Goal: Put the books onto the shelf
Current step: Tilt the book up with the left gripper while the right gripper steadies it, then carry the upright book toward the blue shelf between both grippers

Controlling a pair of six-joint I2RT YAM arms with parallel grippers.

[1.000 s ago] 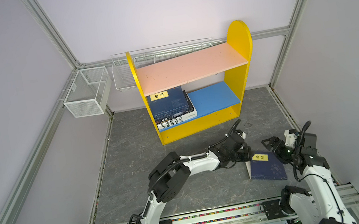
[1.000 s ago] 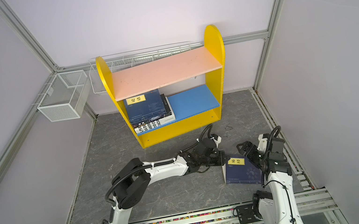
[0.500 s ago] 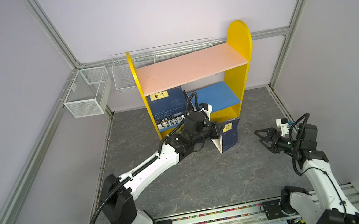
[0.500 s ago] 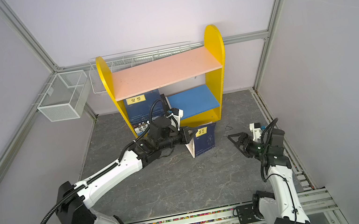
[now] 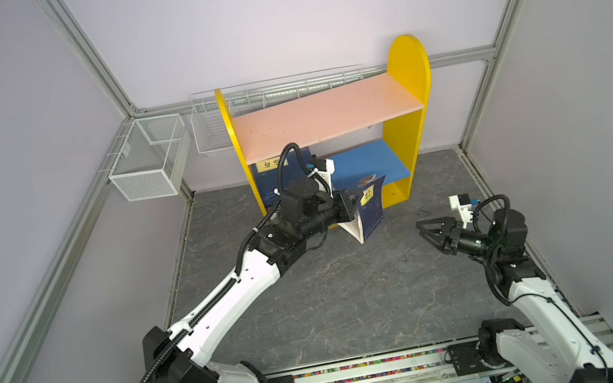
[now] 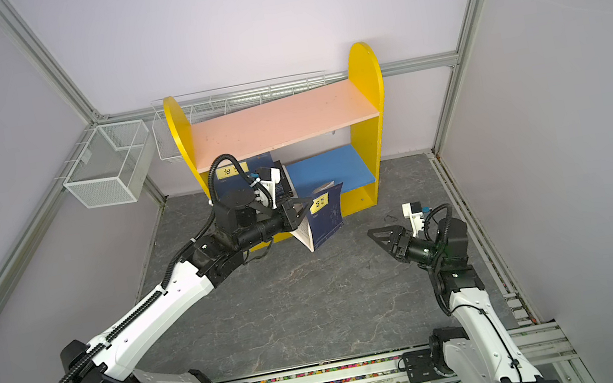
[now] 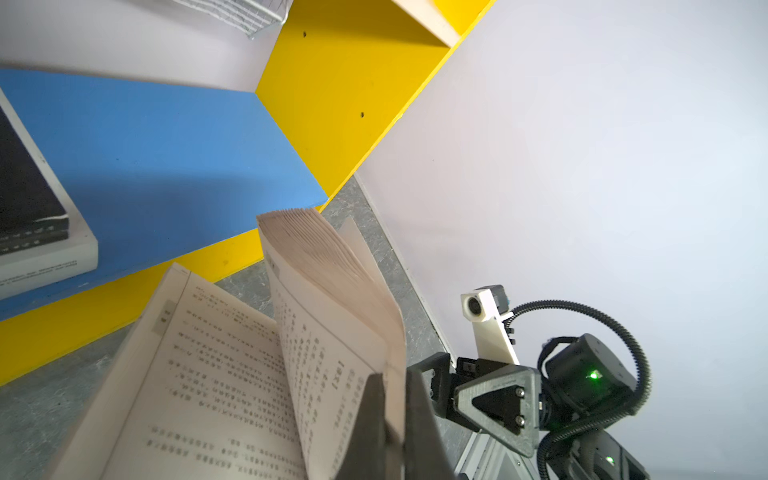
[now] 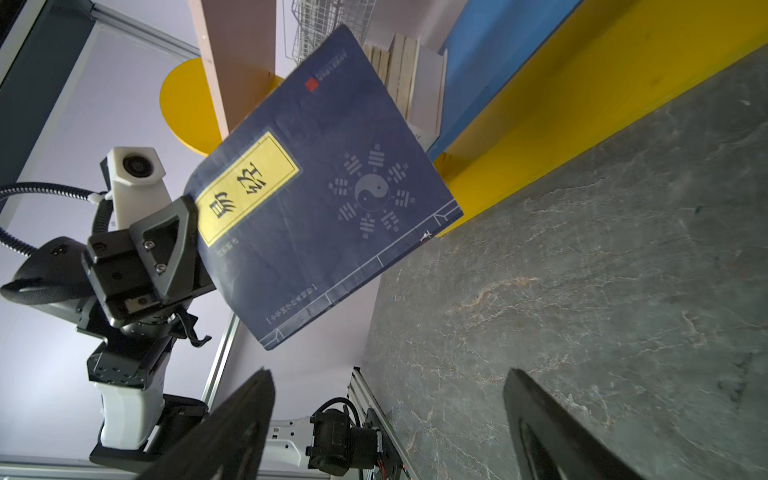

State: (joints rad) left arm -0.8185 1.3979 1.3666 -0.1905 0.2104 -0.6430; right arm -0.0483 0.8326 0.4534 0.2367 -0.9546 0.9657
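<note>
Rail up front: both arms are bolted to it, one at each end.
Right claw: spread wide and holding nothing. It hangs low over the grey marbled floor on the right side and faces the shelf.
Left claw: pressed tight on the yellow-label corner of a navy book, on an arm stretched way out across the floor.
Navy book: held up just in front of the shelf's lower board. It's flopped open, with the cover facing the right arm and the pages fanning loose underneath. Can't tell if its bottom corner touches the floor.
Shelf: stands against the back wall, with a bare pink board on top. The right half of the blue board is free.
Book stack: lying flat on the left end of the blue board, another navy one with a yellow label on top. The left arm hides most of it.
Mesh baskets: a boxy one hangs on the left wall, and a long wire one sits behind the shelf.
</note>
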